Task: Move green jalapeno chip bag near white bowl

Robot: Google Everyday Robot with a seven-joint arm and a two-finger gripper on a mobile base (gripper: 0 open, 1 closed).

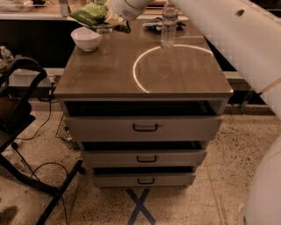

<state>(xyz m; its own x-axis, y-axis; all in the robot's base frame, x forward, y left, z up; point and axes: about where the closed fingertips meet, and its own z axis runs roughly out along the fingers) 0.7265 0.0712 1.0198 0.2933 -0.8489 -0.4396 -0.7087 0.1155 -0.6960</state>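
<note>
fingers of gripper [112,23] pinching green jalapeno chip bag [90,12], back edge, near white bowl [86,38]

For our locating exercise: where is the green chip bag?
The bag is top left in camera view, behind the white bowl, the gripper at its right edge.

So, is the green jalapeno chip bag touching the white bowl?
Apart. The camera view shows a dark gap between the green jalapeno chip bag and the white bowl. The gripper is at the bag's image-right end.
</note>
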